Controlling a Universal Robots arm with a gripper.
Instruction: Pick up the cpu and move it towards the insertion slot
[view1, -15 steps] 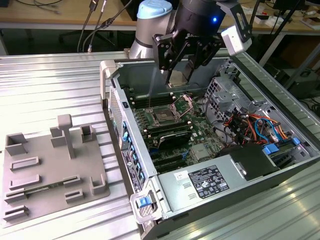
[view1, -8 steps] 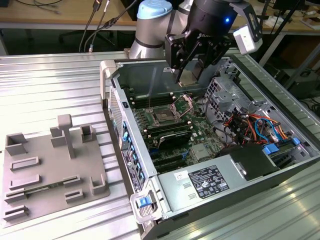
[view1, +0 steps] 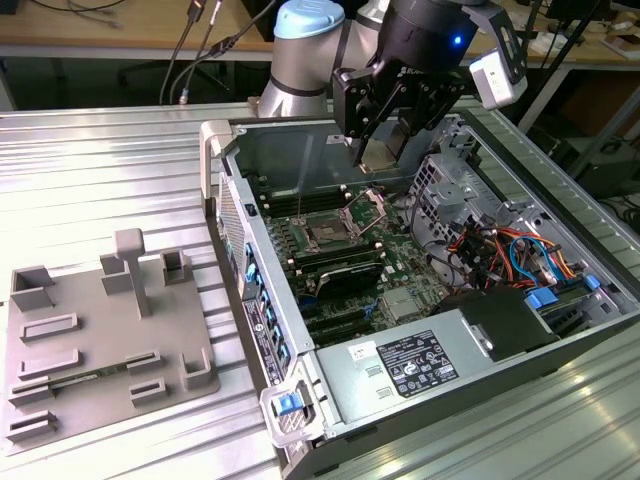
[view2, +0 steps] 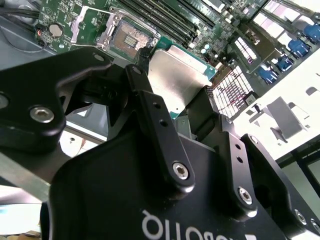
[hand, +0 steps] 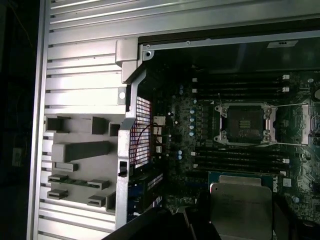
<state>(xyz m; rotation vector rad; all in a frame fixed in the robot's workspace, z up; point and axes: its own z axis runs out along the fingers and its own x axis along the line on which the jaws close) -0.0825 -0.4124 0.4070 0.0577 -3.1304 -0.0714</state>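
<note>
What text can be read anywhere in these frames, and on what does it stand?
Power-supply box label: print too small to read.
Gripper body: white lettering, upside down and cut off, reading "obotiq", part of the name Robotiq.
Cpu, held by the gripper: no legible marking.

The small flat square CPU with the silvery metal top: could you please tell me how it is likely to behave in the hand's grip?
The small flat square CPU with the silvery metal top looks rigid, so it probably won't flex. Its smooth metal face may be slippery, and the black hand seems to pinch it only by its edges. Hanging above the green circuit board, it would likely suffer if dropped.
</note>
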